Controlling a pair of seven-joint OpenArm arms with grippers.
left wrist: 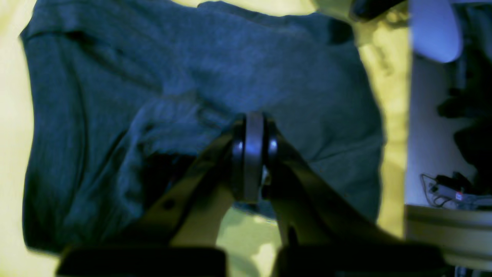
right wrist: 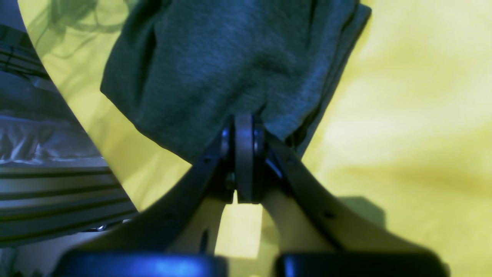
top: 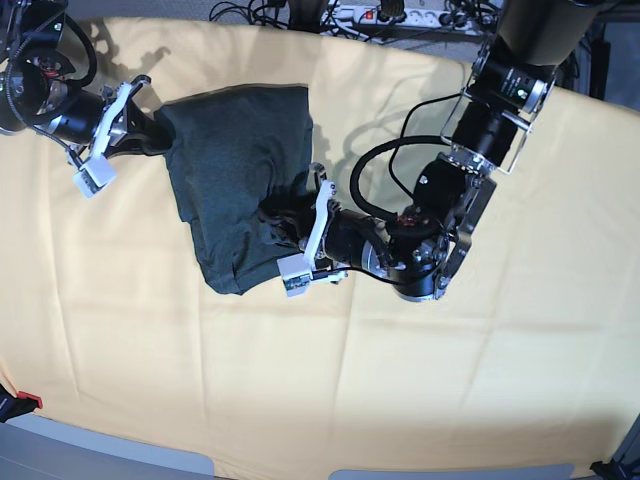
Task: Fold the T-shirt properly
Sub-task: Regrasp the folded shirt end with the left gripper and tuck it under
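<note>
The T-shirt [top: 235, 165] is a dark teal-grey bundle, partly folded, lying on the yellow cloth left of centre. My left gripper [top: 287, 222] is at the shirt's right lower edge and is shut on nothing. In the left wrist view its jaws [left wrist: 250, 123] meet above the T-shirt [left wrist: 200, 69]. My right gripper [top: 155, 128] is at the shirt's upper left edge. In the right wrist view it [right wrist: 244, 123] is shut empty above the T-shirt [right wrist: 230, 57].
The yellow cloth [top: 480, 340] covers the whole table. A power strip and cables [top: 390, 15] lie beyond the far edge. A small red item [top: 25, 402] sits at the front left corner. The left arm's body [top: 440, 220] stands right of the shirt.
</note>
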